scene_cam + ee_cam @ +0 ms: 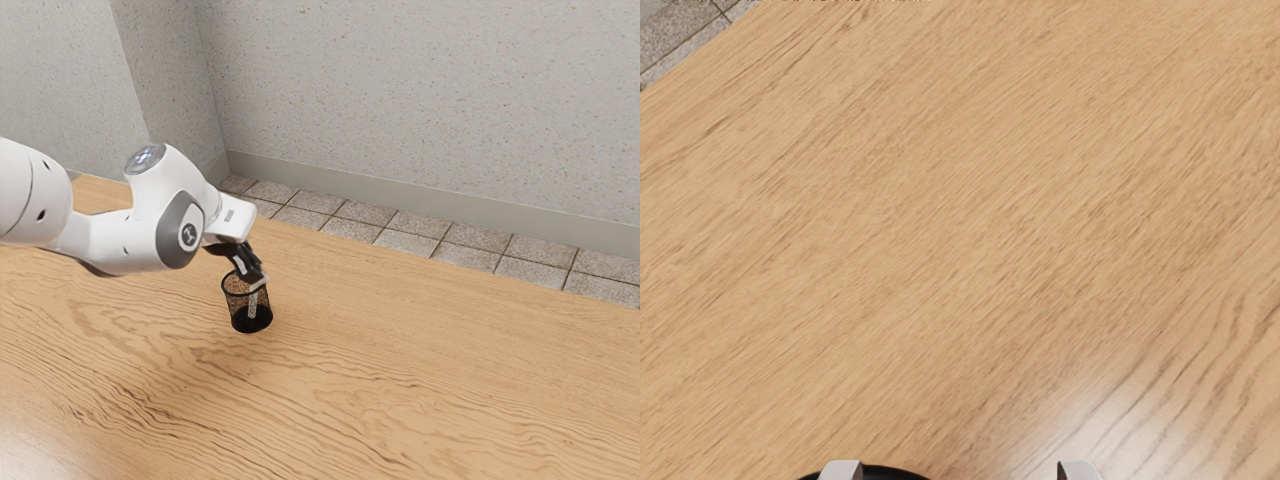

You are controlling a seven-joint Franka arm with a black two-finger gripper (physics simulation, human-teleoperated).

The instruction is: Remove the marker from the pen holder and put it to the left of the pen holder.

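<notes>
The marker (pixel 252 304) is in the pen holder (pixel 242 323), which stands on the table (pixel 450 390) with tiled floor (pixel 413 222) beyond

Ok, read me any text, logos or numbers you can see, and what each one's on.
Nothing is legible.
Round end cap: pale marks, too small to read.
Grey joint cover: small emblem, unreadable.
White wrist housing: tiny label, too small to read.
Marker, pen holder: no lettering I can make out.

Through the pen holder's (pixel 262 320) mesh I can't make out the marker's (pixel 253 303) tip; just above the holder, the end effector (pixel 248 262) obscures its top. The wrist view's lower edge crops the rim.
</notes>
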